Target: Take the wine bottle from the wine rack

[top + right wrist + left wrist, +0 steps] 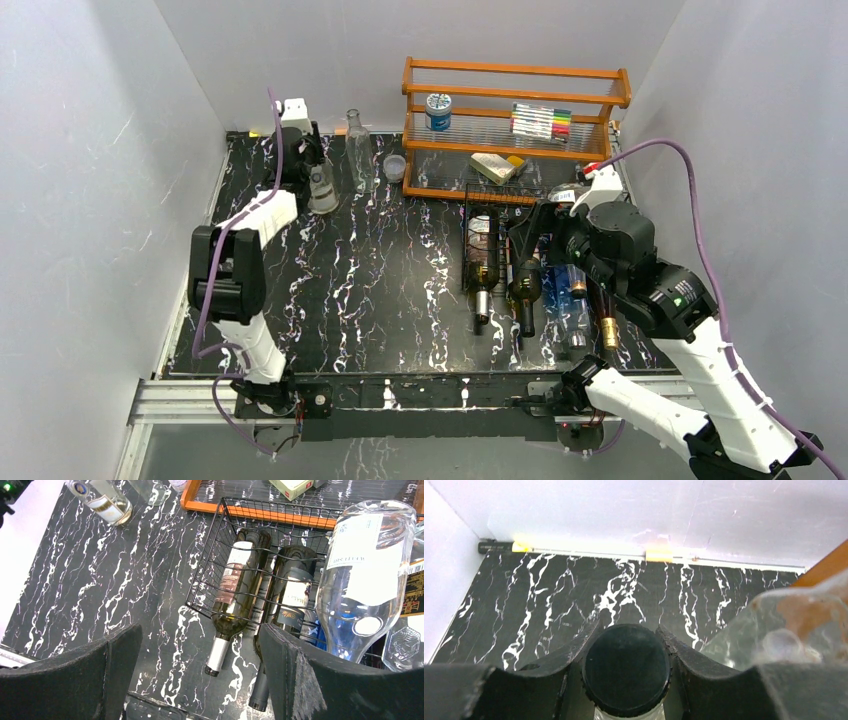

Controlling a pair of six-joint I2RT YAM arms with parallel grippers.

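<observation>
The black wire wine rack (497, 205) (205, 575) lies on the marble table, in front of the orange shelf. Its left slot holds a green wine bottle (482, 262) (235, 590) with a silver-wrapped neck pointing toward me. A dark wine bottle (523, 285) (294, 592) lies beside it. My right gripper (540, 235) (200, 672) hovers open above the bottle necks, holding nothing. At the back left, my left gripper (311, 165) (629, 628) is shut on the black cap (626, 670) of a clear bottle (322, 192) standing upright.
A large clear bottle (365, 575) and a gold-capped one (607, 328) lie at the rack's right side. The orange wooden shelf (515, 98) carries a can, markers and a box. A tall clear bottle (358, 150) and small cup (395, 167) stand nearby. White walls close in.
</observation>
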